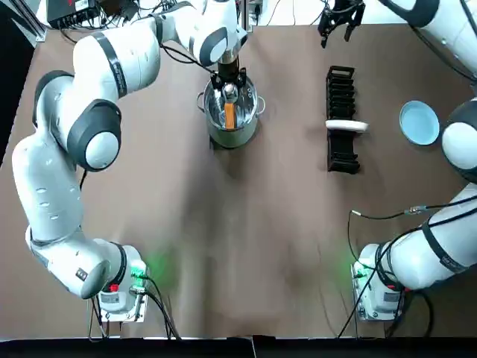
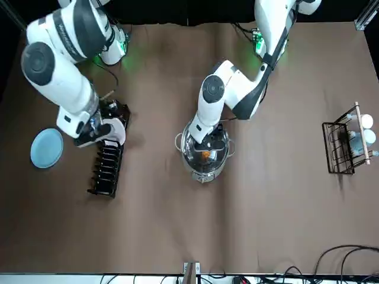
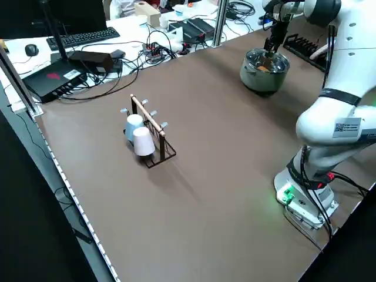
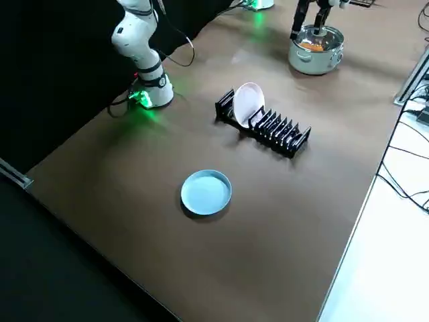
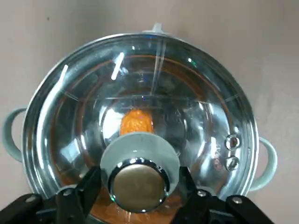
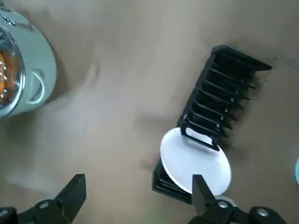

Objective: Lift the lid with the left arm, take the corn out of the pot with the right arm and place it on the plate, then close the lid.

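A steel pot (image 1: 232, 133) stands at the far middle of the table with its glass lid (image 5: 196, 93) resting on it. Orange corn (image 5: 136, 120) shows through the glass inside the pot. My left gripper (image 5: 140, 184) is over the lid, its fingers (image 5: 91, 184) pressed against both sides of the lid's knob (image 1: 229, 91). The pale blue plate (image 1: 419, 121) lies flat at the far right. My right gripper (image 1: 339, 19) hangs open and holds nothing, near the white plate's end of the black dish rack (image 1: 341, 89).
A white plate (image 1: 346, 125) stands in the black dish rack between the pot and the blue plate. A wire cup rack (image 2: 343, 139) with pale cups sits on my left side of the table. Cables and equipment lie beyond the table's edges.
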### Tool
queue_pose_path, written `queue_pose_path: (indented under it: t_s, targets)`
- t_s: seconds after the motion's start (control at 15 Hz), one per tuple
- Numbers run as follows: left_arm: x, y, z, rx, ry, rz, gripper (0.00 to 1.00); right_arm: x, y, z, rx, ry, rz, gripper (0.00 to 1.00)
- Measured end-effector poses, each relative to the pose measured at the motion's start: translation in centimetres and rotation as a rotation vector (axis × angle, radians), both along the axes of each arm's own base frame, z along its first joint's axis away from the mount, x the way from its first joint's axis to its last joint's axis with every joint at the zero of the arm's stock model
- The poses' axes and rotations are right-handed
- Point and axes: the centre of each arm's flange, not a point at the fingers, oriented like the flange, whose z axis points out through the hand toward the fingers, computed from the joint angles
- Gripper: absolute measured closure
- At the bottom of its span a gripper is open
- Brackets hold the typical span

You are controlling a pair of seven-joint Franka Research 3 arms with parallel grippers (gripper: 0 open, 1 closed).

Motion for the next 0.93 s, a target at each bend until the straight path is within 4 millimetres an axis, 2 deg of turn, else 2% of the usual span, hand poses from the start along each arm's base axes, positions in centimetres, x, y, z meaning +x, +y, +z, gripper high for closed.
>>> queue_pose_path:
  t_s: [0.27,0.47,0.53,0.6,0.93]
  targets:
    - [0.1,0.1,0.0,0.012,-0.011,-0.009,0.3,1.2,2.1,-1.3,0.027,-0.005,-0.059,0.0]
    - [0.1,0.0,0.0,0.011,-0.012,-0.008,0.35,1.0,4.2,-0.8,0.047,-0.039,-0.07,0.0]
    - [0.1,0.0,0.1,0.01,-0.013,-0.008,0.41,0.8,4.7,-0.6,0.048,-0.043,-0.066,0.0]
    - [0.1,0.0,0.1,0.01,-0.013,-0.008,0.41,0.6,5.2,-0.5,0.049,-0.046,-0.064,0.0]
    - [0.1,-0.1,0.2,0.007,-0.016,-0.007,0.49,0.5,5.6,-0.3,0.051,-0.053,-0.08,0.0]
